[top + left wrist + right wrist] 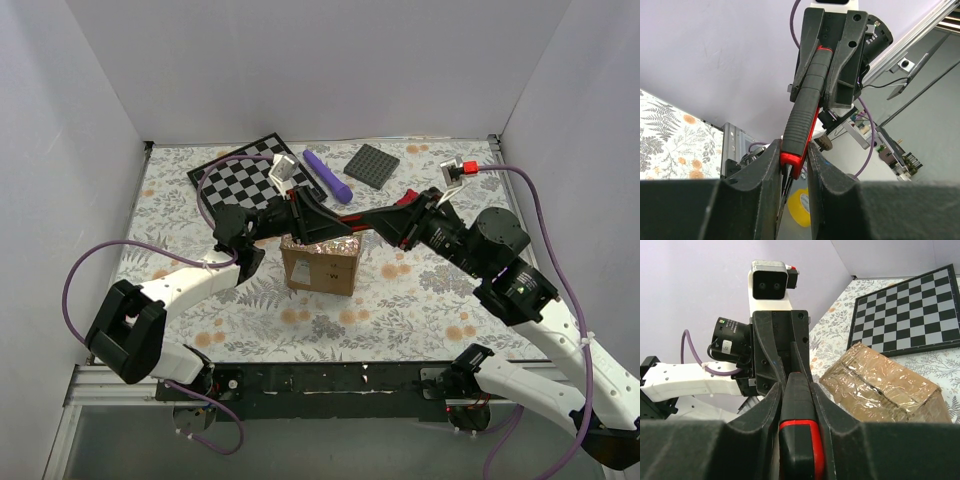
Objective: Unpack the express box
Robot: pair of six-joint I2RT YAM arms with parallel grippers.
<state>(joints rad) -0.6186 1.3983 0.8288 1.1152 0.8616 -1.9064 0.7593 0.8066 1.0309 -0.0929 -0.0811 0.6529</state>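
Note:
The express box (320,265), a brown carton with glossy taped flaps, stands mid-table; the right wrist view shows its top (885,390) still taped, with a dark seam. A red and black box cutter (352,218) hangs level just above it, held at both ends. My left gripper (308,215) is shut on the left end; in its own view the fingers (765,175) pinch the red tip (792,160). My right gripper (390,222) is shut on the other end, its pads pressed on the black handle (800,440). Each wrist view shows the opposite gripper (832,55) (780,345) head-on.
A chessboard (240,185) lies at the back left. A purple tool (328,173) and a dark grey square plate (372,165) lie behind the box. White walls close in three sides.

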